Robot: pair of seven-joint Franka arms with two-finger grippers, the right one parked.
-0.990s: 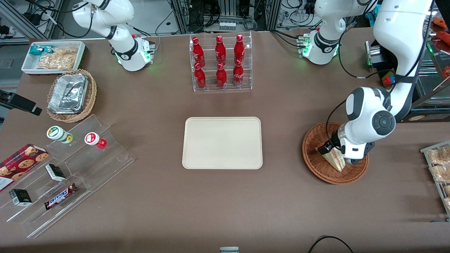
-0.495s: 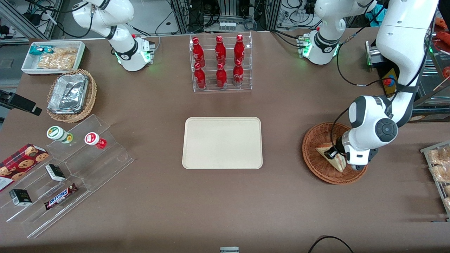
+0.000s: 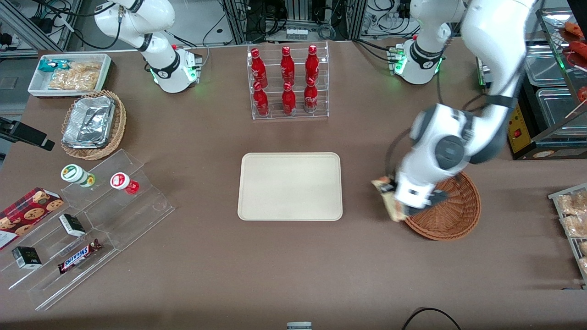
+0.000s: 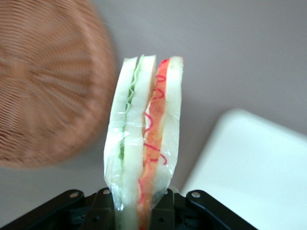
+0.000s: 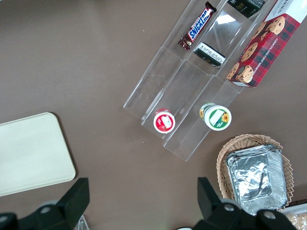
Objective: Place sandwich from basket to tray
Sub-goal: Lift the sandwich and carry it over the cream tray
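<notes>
My left gripper [image 3: 393, 196] is shut on the sandwich [image 3: 389, 198], a wrapped white-bread wedge with green and red-orange filling, and holds it above the table at the rim of the reddish-brown basket [image 3: 454, 213], on the side toward the tray. The wrist view shows the sandwich [image 4: 144, 139] clamped between the black fingers [image 4: 104, 211], with the basket [image 4: 45, 81] and a corner of the tray [image 4: 254, 167] below. The cream tray [image 3: 290, 186] lies at the table's middle and holds nothing.
A clear rack of red bottles [image 3: 287, 82] stands farther from the camera than the tray. A tan wicker basket with a foil container [image 3: 91, 123], a white snack bin [image 3: 69, 74] and clear shelves with snacks [image 3: 87, 220] lie toward the parked arm's end.
My gripper has lifted the sandwich out of the basket and carried it over the basket's rim toward the tray. The basket now holds nothing.
</notes>
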